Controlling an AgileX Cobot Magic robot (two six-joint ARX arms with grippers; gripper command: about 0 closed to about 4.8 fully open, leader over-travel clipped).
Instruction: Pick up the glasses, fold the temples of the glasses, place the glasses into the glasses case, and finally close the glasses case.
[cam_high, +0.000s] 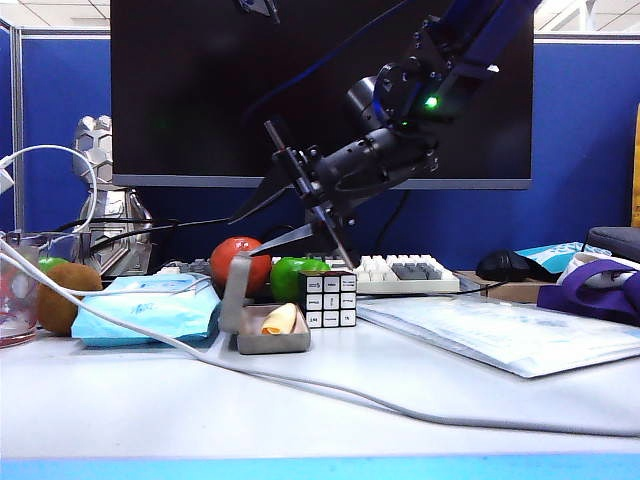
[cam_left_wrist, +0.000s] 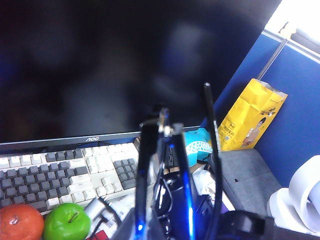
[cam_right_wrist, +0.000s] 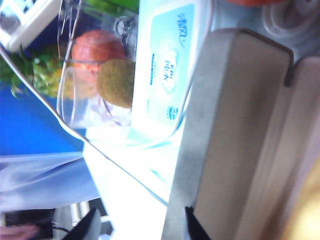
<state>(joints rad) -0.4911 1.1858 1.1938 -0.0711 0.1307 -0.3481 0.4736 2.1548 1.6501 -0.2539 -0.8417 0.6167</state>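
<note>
Cable (cam_high: 300, 382), white and slack, lay across the front of the table (cam_high: 420, 410). Behind it sat the glasses case (cam_high: 272, 343), open, its grey lid (cam_high: 235, 290) standing upright on the left and a yellow cloth (cam_high: 280, 320) showing inside. I could not tell whether the glasses lay in it. A puzzle cube (cam_high: 330, 298) stood just beside the case on the right, and a light blue tissue packet (cam_high: 150, 310) lay to its left, with a kiwi (cam_high: 65, 295) past that.

The right gripper (cam_high: 242, 236) hung just above the lid, reaching down from the upper right with its fingers spread apart and nothing between them.

Farther back were a green apple (cam_high: 295, 275) and a red tomato (cam_high: 240, 262), then the keyboard (cam_high: 400, 272) and the dark monitor (cam_high: 320, 90).

The left gripper (cam_left_wrist: 165, 131) showed only in its wrist view, raised above the keyboard's end and facing the monitor, fingers pressed together. Whether they pinched anything I could not tell.
</note>
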